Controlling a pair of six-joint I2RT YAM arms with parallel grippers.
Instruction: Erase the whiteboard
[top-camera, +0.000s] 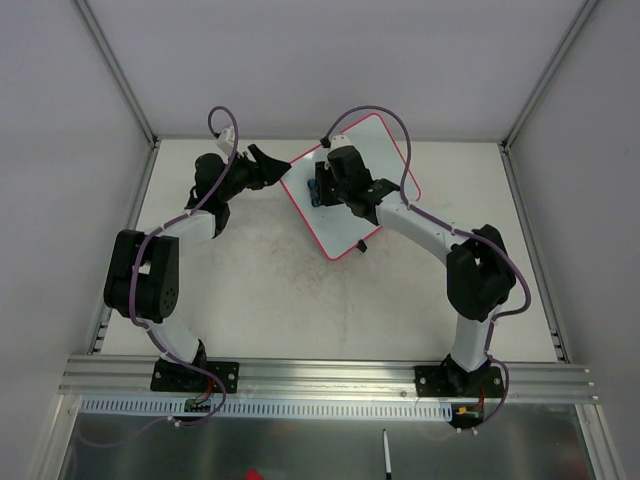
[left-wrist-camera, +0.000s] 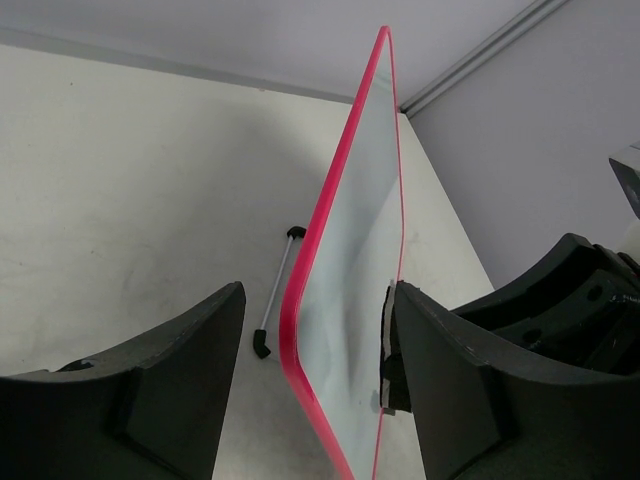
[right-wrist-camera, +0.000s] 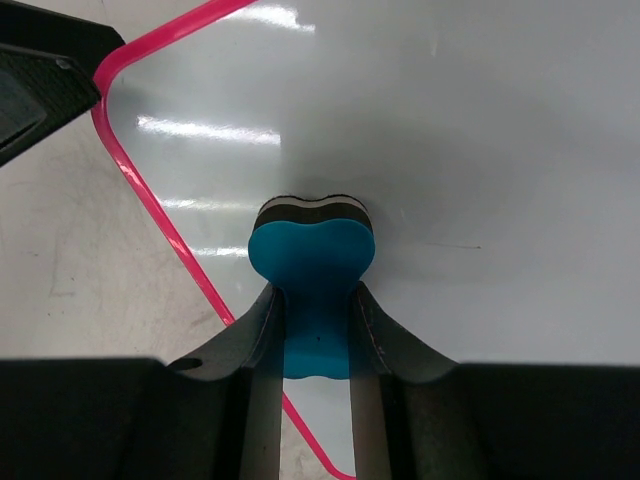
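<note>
Press the blue eraser (right-wrist-camera: 312, 250), pinched at its waist in the clenched right gripper (right-wrist-camera: 314, 295), flat onto the whiteboard (right-wrist-camera: 480, 120). Sweep in overlapping strokes, with even pressure, stopping short of the pink rim. Look for a faint thin line just right of the eraser. Brace with the left gripper (left-wrist-camera: 318, 300), spread wide astride the board's left edge and not clamping. Close it gently first, or expect sliding. The board is not lying flat but propped. Find the board on the tabletop (top-camera: 300, 300), toward the far side and turned diagonally. Long axis from near-left to far-right, with a black clip (top-camera: 362, 245) on the near-right edge.
</note>
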